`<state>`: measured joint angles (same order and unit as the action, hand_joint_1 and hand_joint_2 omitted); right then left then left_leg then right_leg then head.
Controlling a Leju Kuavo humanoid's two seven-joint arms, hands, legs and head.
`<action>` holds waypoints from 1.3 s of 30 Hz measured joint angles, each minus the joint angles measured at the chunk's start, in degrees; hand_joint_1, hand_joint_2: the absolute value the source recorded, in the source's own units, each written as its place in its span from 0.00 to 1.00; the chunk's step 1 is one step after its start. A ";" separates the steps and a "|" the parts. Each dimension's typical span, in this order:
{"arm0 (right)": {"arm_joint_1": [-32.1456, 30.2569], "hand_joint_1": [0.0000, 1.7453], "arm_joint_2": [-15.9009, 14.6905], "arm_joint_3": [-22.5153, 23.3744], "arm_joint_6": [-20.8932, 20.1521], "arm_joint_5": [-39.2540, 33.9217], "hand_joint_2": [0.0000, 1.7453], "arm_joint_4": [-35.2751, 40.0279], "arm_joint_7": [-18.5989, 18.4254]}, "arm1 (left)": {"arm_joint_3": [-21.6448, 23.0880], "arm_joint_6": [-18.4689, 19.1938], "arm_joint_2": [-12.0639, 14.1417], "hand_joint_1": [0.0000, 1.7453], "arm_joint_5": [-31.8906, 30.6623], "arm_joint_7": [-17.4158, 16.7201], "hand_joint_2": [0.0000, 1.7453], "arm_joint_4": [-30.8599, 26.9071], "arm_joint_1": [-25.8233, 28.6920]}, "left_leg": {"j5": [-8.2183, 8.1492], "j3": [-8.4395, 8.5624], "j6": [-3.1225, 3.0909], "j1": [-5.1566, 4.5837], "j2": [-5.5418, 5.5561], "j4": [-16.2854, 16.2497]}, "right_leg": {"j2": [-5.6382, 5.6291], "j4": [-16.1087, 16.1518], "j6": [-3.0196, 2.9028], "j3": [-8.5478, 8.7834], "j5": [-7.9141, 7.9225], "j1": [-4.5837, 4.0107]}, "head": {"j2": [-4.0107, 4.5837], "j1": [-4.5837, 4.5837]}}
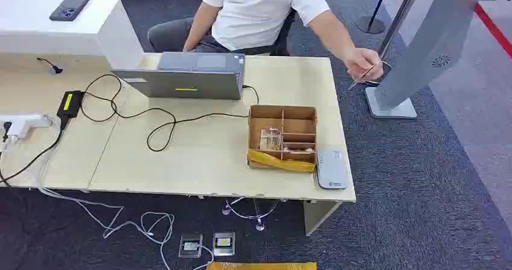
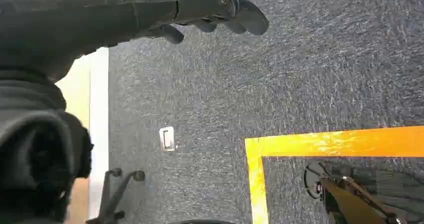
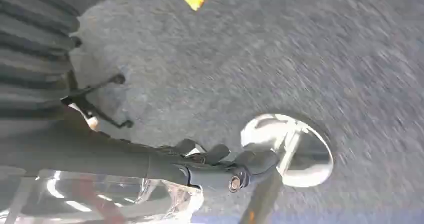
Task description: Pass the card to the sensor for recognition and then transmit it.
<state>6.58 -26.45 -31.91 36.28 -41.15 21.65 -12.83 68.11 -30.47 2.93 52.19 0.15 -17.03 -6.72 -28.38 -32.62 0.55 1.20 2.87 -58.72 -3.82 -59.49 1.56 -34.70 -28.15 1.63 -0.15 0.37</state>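
A seated person at the far side of the table (image 1: 199, 155) holds a thin card (image 1: 364, 75) edge-on in one hand (image 1: 366, 61), out past the table's right side. A flat grey sensor (image 1: 331, 168) lies at the table's front right corner, beside a cardboard box (image 1: 282, 137). My left hand (image 2: 210, 13) hangs over grey carpet with its fingers stretched out and nothing in them. My right hand (image 3: 220, 164) also hangs low over the carpet, fingers extended and holding nothing.
An open laptop (image 1: 187, 77) stands at the back of the table, with black cables and a power brick (image 1: 70, 104) to its left. A grey kiosk stand (image 1: 416, 58) rises right of the table. Yellow floor tape (image 2: 325, 144) and a chrome post base (image 3: 295, 149) lie near my hands.
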 joint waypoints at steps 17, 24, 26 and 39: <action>-2.10 0.00 -19.14 36.28 0.28 47.63 1.00 44.40 -23.43 | 0.00 -0.24 -1.22 0.00 0.04 1.83 0.00 0.61 0.01 | 0.06 -0.11 -0.19 -0.10 0.19 -0.01 | 0.23 -0.01 0.07 0.10 0.01 0.11 | 0.02 -0.02; 8.91 0.00 -26.92 38.11 -5.76 70.80 1.00 63.06 -26.45 | 0.02 -1.46 -1.29 0.00 -1.46 2.82 0.00 0.68 -0.05 | 0.14 -0.05 -0.29 -0.19 0.23 -0.01 | 0.24 -0.05 0.10 0.04 0.03 0.18 | 0.02 0.00; 11.58 0.00 -27.31 37.94 -7.89 73.92 1.00 66.84 -26.62 | 0.11 -1.51 -1.46 0.00 -1.79 2.93 0.00 0.68 -0.04 | 0.17 -0.12 -0.30 -0.17 0.40 -0.01 | 0.41 -0.04 0.11 0.08 0.03 0.16 | 0.02 0.07; 35.76 0.00 -27.36 21.32 -18.15 86.21 1.00 78.00 -23.71 | 1.09 -1.66 -1.90 0.00 -3.08 2.93 0.00 0.68 -0.32 | 0.19 -0.40 -0.30 -0.26 0.36 0.01 | 0.42 -0.11 0.14 -0.08 0.02 0.28 | 0.02 0.02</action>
<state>42.34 -53.81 -10.59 18.13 45.05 99.65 -36.54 69.20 -32.13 1.03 49.11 3.08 -16.35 -7.05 -28.19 -33.02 0.25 0.94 3.24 -58.71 -3.39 -59.61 1.70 -34.78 -28.13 1.91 -0.13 0.39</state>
